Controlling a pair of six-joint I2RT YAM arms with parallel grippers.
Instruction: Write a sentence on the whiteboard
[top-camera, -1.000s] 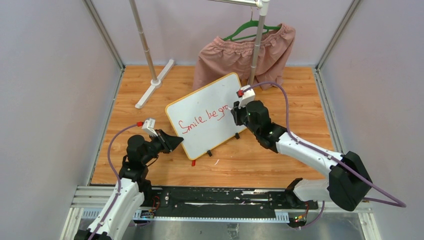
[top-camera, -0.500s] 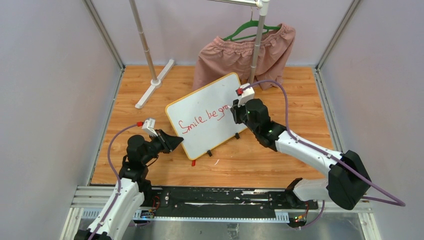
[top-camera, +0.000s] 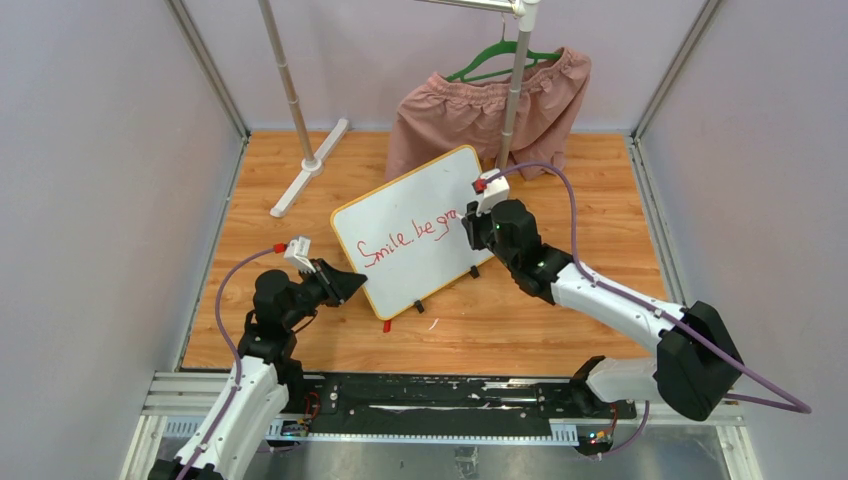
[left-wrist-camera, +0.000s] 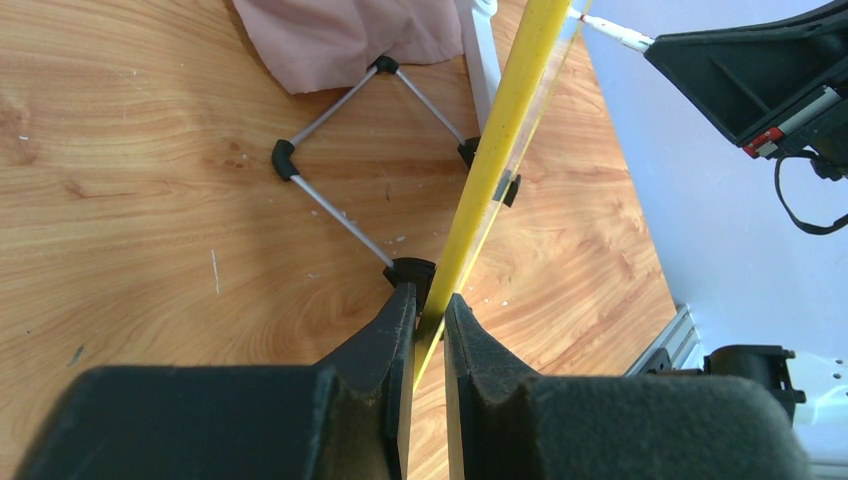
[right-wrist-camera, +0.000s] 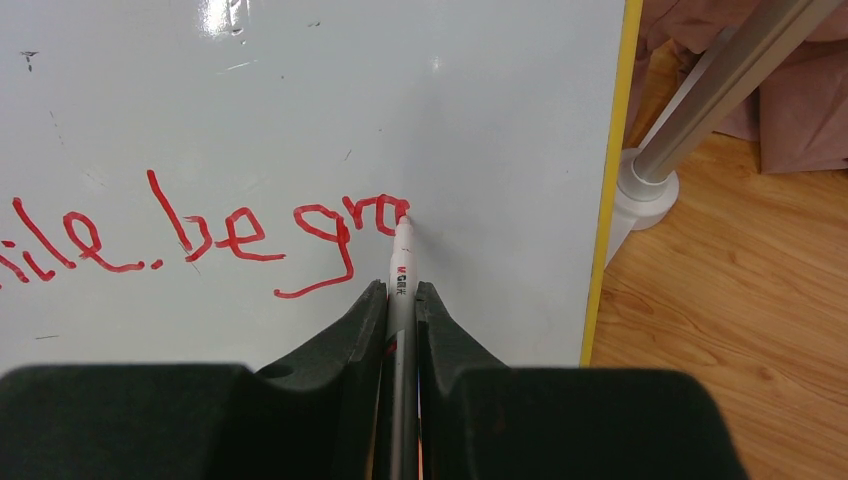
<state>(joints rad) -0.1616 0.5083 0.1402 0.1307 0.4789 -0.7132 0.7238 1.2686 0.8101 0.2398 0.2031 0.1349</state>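
- The whiteboard (top-camera: 415, 235) stands tilted near the middle of the tabletop (top-camera: 500, 330). Its 9 o'clock edge sits between the fingers of the left hand (left-wrist-camera: 428, 300), which is clenched on that edge.
- The sentence (right-wrist-camera: 220, 235) is in red cursive. From above it reads "Smile" with a mark after it, then "be", then the start of a third word, "gr" plus one more rounded letter. The line climbs toward 2 o'clock.
- The right hand (right-wrist-camera: 402, 300) is at the board's 3 o'clock side, grasping a marker (right-wrist-camera: 402, 255). The red tip touches the surface right at the end of the last letter.
- Judged from this, the writing is well past halfway: two words are done and a third has been opened.
- What looks left is the rest of that word and any closing mark.
- In the wrist view, only a modest blank strip lies at 3 o'clock of the tip before the yellow edge. The remaining letters will probably have to be kept tight.
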